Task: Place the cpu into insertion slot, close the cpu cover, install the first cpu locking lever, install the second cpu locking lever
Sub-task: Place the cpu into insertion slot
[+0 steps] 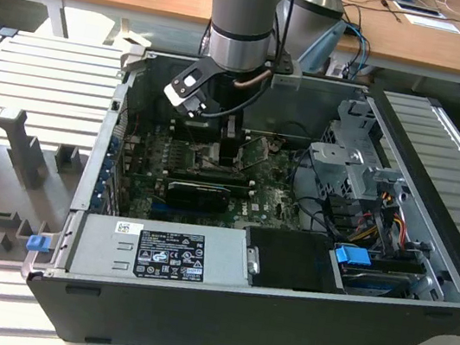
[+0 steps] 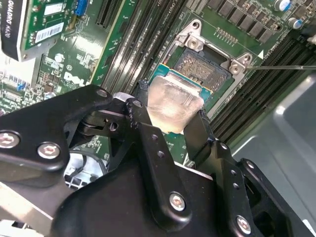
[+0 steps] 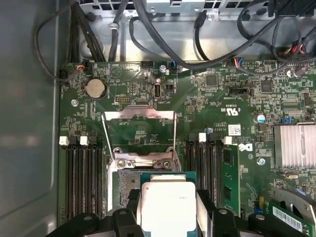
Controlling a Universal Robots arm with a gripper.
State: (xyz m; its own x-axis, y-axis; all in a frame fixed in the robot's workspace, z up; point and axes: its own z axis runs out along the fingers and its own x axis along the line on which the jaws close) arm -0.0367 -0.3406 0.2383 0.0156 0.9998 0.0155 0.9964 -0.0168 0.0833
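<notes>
cpu (image 2: 173, 101) pinched between fingers (image 2: 148, 143), over insertion slot (image 2: 205, 66)

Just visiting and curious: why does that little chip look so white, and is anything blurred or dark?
First wrist view: glare bleaches the cpu nearly white. Second wrist view: the cpu shows a softer sheen, and the gripper's black fingers look dark beside it. Exterior view: the inside of the computer case sits in shadow.

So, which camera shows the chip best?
The first wrist view: the chip faces the camera squarely. The second wrist view shows it slanted, held in the gripper. In the exterior view the arm hides it.
</notes>
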